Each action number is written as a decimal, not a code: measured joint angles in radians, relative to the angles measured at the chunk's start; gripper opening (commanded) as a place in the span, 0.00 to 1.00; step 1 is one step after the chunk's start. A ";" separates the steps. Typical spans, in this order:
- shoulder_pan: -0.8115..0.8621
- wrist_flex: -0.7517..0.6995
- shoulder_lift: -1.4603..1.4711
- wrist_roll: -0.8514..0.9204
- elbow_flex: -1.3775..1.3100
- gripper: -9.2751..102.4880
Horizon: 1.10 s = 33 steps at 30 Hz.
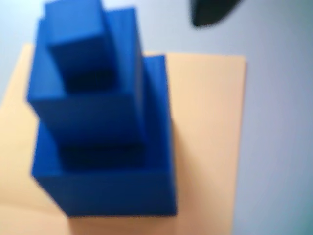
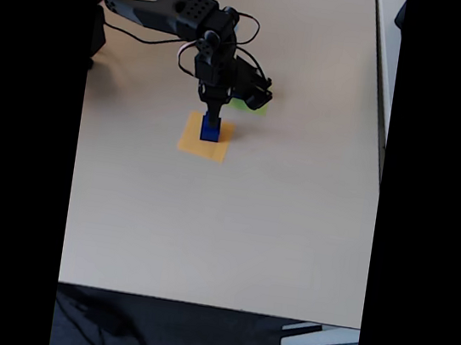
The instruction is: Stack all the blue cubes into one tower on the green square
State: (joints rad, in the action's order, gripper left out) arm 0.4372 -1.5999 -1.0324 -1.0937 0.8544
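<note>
Three blue cubes form a stepped tower (image 1: 100, 132), widest at the base, standing on an orange-yellow square (image 1: 205, 127), not on the green one. In the fixed view the tower (image 2: 211, 129) looks small, and my gripper (image 2: 213, 110) hangs straight above its top cube. One dark fingertip (image 1: 210, 12) shows at the wrist view's upper edge, well to the right of the top cube (image 1: 78, 44) and not touching it. Nothing sits between the fingers. The green square (image 2: 247, 106) peeks out behind the gripper body, mostly hidden.
The beige table (image 2: 223, 223) stretches wide in front of and to the right of the tower. My arm's base (image 2: 108, 1) stands at the back left. A second surface's edge (image 2: 382, 57) runs along the right side.
</note>
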 measured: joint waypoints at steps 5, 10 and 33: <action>-0.002 0.000 0.000 0.002 0.000 0.27; 0.006 0.000 0.000 0.002 0.000 0.24; 0.002 0.000 0.018 0.002 0.000 0.16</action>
State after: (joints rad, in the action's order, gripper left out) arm 0.4387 -1.5999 -1.0140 -1.0922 0.8544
